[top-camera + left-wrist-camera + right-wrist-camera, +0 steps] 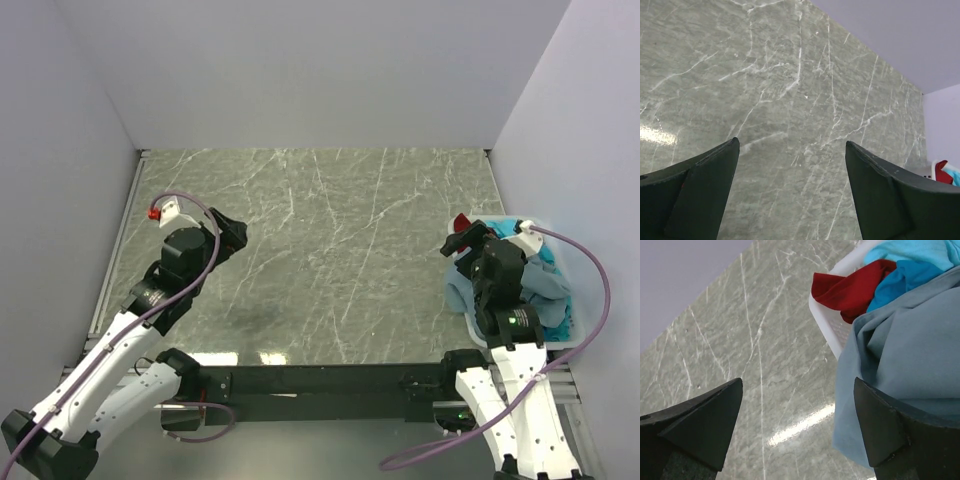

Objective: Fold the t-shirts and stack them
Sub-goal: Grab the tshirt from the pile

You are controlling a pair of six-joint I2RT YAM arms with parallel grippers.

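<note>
The t-shirts lie bunched in a white bin (561, 262) at the table's right edge. A grey-blue t-shirt (900, 350) hangs over the bin's left rim (827, 322) onto the table (462, 297). A dark red t-shirt (850, 287) and a turquoise t-shirt (910, 275) lie behind it. My right gripper (798, 382) is open above the table just left of the grey-blue cloth, its right finger over that cloth's edge, holding nothing; in the top view the right gripper (462, 245) sits over the bin's left edge. My left gripper (791, 145) hovers open over bare marble at the left (235, 232).
The grey-green marble table (330, 250) is walled in by pale panels at the back and both sides. In the left wrist view, a corner of the bin with the red t-shirt (940, 172) shows at the far right. A black rail (320, 380) joins the arm bases at the near edge.
</note>
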